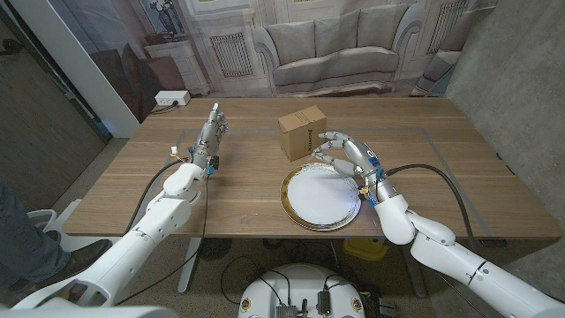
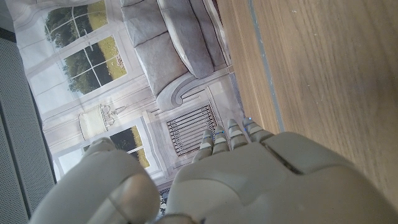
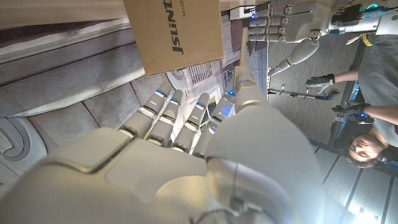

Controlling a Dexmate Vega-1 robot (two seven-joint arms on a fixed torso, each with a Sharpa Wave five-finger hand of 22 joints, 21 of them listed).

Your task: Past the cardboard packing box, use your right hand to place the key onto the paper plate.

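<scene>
The white paper plate [image 1: 320, 199] with a gold rim lies at the table's front middle. Just beyond it stands the cardboard packing box [image 1: 303, 132], seen close in the right wrist view [image 3: 175, 32]. My right hand [image 1: 347, 155] hovers over the plate's far rim, right of the box, fingers [image 3: 163, 115] curled toward the box. I cannot make out the key; whether it sits under the thumb [image 3: 244, 74] is hidden. My left hand [image 1: 210, 134] hovers at the left above the table, fingers straight, holding nothing.
The wooden table [image 1: 441, 168] runs wide on both sides of the plate. A printed backdrop of a sofa hangs behind it. A person [image 3: 367, 93] stands off to the side, shown in the right wrist view, and a leg [image 1: 22, 234] shows at the left edge.
</scene>
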